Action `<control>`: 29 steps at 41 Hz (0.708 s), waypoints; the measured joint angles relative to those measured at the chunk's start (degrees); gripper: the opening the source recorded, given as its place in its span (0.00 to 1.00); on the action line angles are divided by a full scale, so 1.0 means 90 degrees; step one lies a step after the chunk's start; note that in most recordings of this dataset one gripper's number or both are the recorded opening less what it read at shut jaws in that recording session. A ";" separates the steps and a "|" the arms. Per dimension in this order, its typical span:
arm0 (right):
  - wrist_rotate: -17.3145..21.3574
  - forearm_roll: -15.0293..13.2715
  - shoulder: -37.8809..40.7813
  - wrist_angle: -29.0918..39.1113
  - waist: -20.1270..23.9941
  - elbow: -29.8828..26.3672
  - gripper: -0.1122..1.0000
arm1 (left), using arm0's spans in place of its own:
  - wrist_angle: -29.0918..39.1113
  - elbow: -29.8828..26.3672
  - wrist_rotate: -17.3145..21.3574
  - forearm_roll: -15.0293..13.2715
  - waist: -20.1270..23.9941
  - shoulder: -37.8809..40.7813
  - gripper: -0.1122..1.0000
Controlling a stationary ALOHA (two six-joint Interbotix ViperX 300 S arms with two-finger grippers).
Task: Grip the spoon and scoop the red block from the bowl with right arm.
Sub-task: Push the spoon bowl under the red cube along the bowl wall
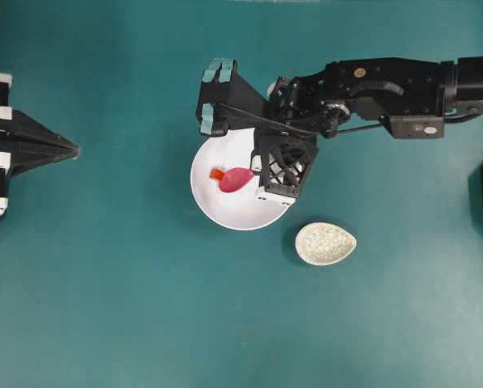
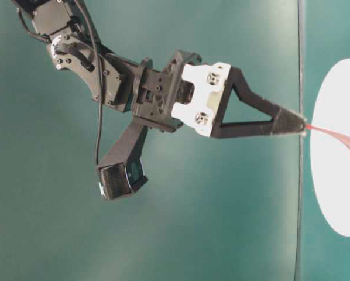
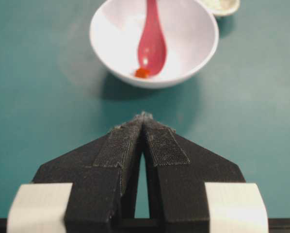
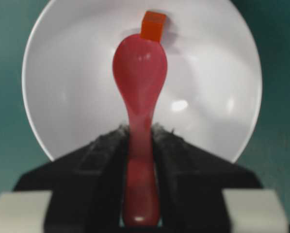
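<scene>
The right gripper [image 4: 139,141] pinched the spoon [image 4: 139,87] by its handle, scoop inside the bowl [image 4: 62,87]. The block [image 4: 152,25] sat in the bowl, touching the scoop's tip. Farther off, the left gripper [image 3: 143,119] was pressed together above the surface [image 3: 38,107].
</scene>
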 measured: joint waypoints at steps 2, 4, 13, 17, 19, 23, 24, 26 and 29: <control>0.0000 0.0000 0.0010 -0.0078 0.0010 0.0000 0.32 | 0.0000 0.0000 0.0000 0.0000 -0.0010 0.0000 0.10; 0.0000 0.0000 0.0000 -0.0156 0.0000 -0.0010 0.32 | 0.0000 0.0000 0.0000 0.0000 0.0000 0.0000 0.10; 0.0000 0.0000 0.0000 -0.0293 0.0010 -0.0010 0.32 | 0.0000 0.0000 0.0000 -0.0010 0.0000 0.0000 0.10; 0.0000 0.0000 0.0000 -0.0293 0.0000 -0.0010 0.32 | 0.0000 0.0000 0.0000 -0.0010 -0.0010 0.0000 0.10; 0.0000 0.0000 0.0010 -0.0293 0.0000 -0.0010 0.32 | 0.0000 0.0000 0.0000 0.0000 0.0000 0.0010 0.10; 0.0000 0.0000 0.0010 -0.0303 0.0010 -0.0010 0.32 | 0.0000 0.0000 0.0000 0.0000 0.0000 0.0010 0.10; 0.0000 0.0000 0.0000 -0.0303 0.0010 0.0000 0.32 | 0.0000 0.0000 0.0000 -0.0010 0.0000 0.0000 0.10; -0.0010 0.0000 0.0000 -0.0322 0.0000 -0.0010 0.32 | -0.0010 0.0000 0.0000 0.0000 0.0000 0.0000 0.10; -0.0010 0.0000 0.0000 -0.0352 0.0010 -0.0010 0.32 | 0.0000 0.0000 0.0000 0.0000 0.0000 0.0000 0.10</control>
